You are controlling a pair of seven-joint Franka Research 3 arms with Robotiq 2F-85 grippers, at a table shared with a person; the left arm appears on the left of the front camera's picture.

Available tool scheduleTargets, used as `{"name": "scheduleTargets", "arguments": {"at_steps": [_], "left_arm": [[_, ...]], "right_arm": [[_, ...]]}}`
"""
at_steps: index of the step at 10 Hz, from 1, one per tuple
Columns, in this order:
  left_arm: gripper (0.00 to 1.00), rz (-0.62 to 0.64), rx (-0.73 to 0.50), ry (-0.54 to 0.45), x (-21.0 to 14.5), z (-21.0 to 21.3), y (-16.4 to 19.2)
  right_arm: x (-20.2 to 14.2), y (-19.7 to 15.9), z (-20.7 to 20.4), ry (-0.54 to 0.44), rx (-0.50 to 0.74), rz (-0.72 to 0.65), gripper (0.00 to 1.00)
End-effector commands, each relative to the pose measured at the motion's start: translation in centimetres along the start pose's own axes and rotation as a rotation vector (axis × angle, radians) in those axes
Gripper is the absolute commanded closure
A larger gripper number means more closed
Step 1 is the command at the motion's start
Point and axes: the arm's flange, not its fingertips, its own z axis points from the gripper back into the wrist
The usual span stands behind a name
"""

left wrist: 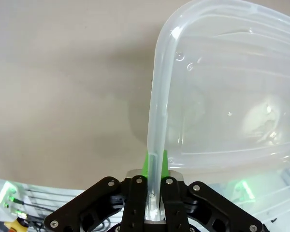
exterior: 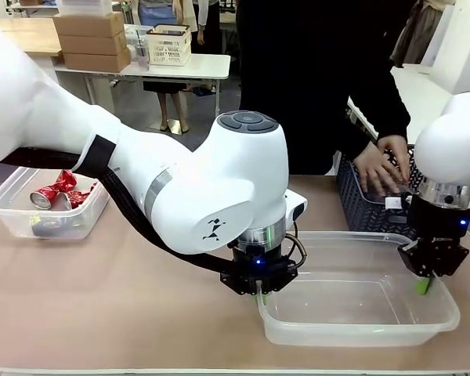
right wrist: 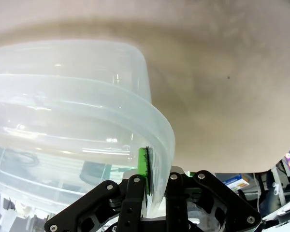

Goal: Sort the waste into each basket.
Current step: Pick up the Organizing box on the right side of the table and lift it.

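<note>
- Nearest the camera sits the right-hand clear tub (exterior: 360,313), on the near right part of the bench (exterior: 125,298); nothing shows inside it.
- Left hand (exterior: 258,296) is clamped on that tub's left rim; in the left wrist view the rim (left wrist: 154,159) runs up between its green pads (left wrist: 146,164), which press it from both sides.
- Right hand (exterior: 424,285) is clamped on the tub's far right rim; the right wrist view shows the wall pinched between its fingers (right wrist: 143,166).
- At the far left of the bench stands a second clear tub (exterior: 47,205), well apart from the first, with crushed red cans (exterior: 59,190) lying in it.
- Beyond the gripped tub, at the far right, is a dark lattice basket (exterior: 360,205); a person's hands (exterior: 384,166) reach into it.
</note>
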Motion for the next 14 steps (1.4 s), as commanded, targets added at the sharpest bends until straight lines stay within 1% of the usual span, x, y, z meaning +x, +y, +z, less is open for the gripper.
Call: {"name": "scheduleTargets", "arguments": {"at_steps": [1,3,4,5,6,7,8,9,10,11,13,14], "left_arm": [[1.0,-0.006,0.001,-0.019,0.3,0.2,0.4],[1.0,-0.004,0.005,-0.046,0.3,1.7,1.0],[1.0,-0.018,-0.001,-0.039,0.3,4.3,2.4],[1.0,-0.022,0.002,-0.052,0.5,7.4,4.3],[1.0,-0.088,-0.056,0.002,0.4,11.0,6.7],[1.0,-0.089,-0.077,0.032,0.2,14.4,8.8],[1.0,-0.075,-0.059,0.027,-0.3,17.2,10.4],[1.0,-0.098,-0.066,0.016,-0.8,18.4,10.9],[1.0,-0.077,-0.103,0.04,-0.8,13.6,5.1],[1.0,-0.077,-0.103,0.04,-0.8,13.6,5.1],[1.0,-0.077,-0.103,0.04,-0.8,13.6,5.1],[1.0,-0.077,-0.103,0.04,-0.8,13.6,5.1]], "right_arm": [[-7.5,-0.5,-6.8,-0.02,-0.002,0.021,1.0],[-8.2,0.2,-4.9,-0.028,-0.024,-0.012,1.0],[-9.0,1.2,-2.2,-0.006,-0.055,-0.066,1.0],[-9.8,2.3,0.8,0.016,-0.061,-0.078,1.0],[-10.4,3.5,4.1,0.024,-0.085,-0.082,1.0],[-10.6,4.7,7.6,0.029,-0.114,-0.085,1.0],[-10.4,5.6,11.3,0.021,-0.102,-0.06,1.0],[-9.8,5.8,13.7,0.001,-0.055,-0.062,1.0],[-9.9,5.7,14.1,-0.016,0.015,-0.093,1.0],[-11.6,8.1,12.5,-0.035,0.019,-0.065,1.0],[-11.6,8.1,12.5,-0.035,0.019,-0.065,1.0],[-11.3,8.1,13.9,-0.032,0.027,-0.08,0.95]]}}
